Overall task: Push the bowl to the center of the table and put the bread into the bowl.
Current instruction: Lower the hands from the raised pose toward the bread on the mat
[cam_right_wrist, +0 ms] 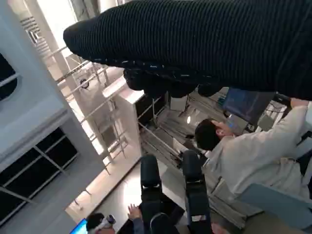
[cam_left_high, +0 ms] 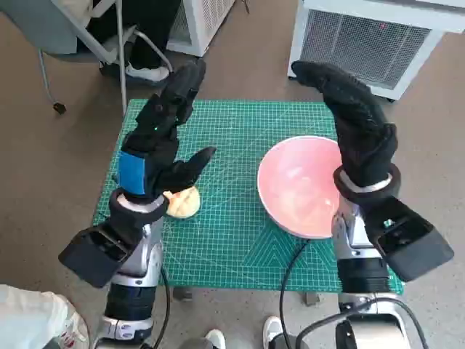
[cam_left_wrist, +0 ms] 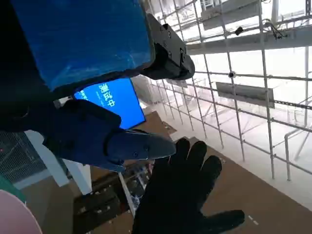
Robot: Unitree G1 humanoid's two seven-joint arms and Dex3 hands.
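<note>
A green cutting mat (cam_left_high: pixel 240 218) covers the small table, and beyond its far edge stand a white slatted unit (cam_left_high: pixel 378 40) on the right and a grey chair (cam_left_high: pixel 65 33) on the left, with a person's dark legs and a white shoe (cam_left_high: pixel 145 71) beside the chair. Near the front edge, another pair of shoes (cam_left_high: pixel 275 331) shows on the floor between the robot's arms. In the right wrist view a person in a pale jacket (cam_right_wrist: pixel 253 151) sits close by, and a second person shows only in part lower down.

The pink bowl (cam_left_high: pixel 301 185) sits on the right half of the mat, partly hidden by the right hand and forearm. The bread (cam_left_high: pixel 183 201) lies on the near left part, well apart from the bowl, half covered by the left hand.

The left hand (cam_left_high: pixel 166 142), blue tape on its back, is raised above the mat with fingers spread, holding nothing. The right hand (cam_left_high: pixel 356 123), gloved, is lifted over the bowl's far right side, fingers extended and apart, holding nothing; it does not touch the rim
</note>
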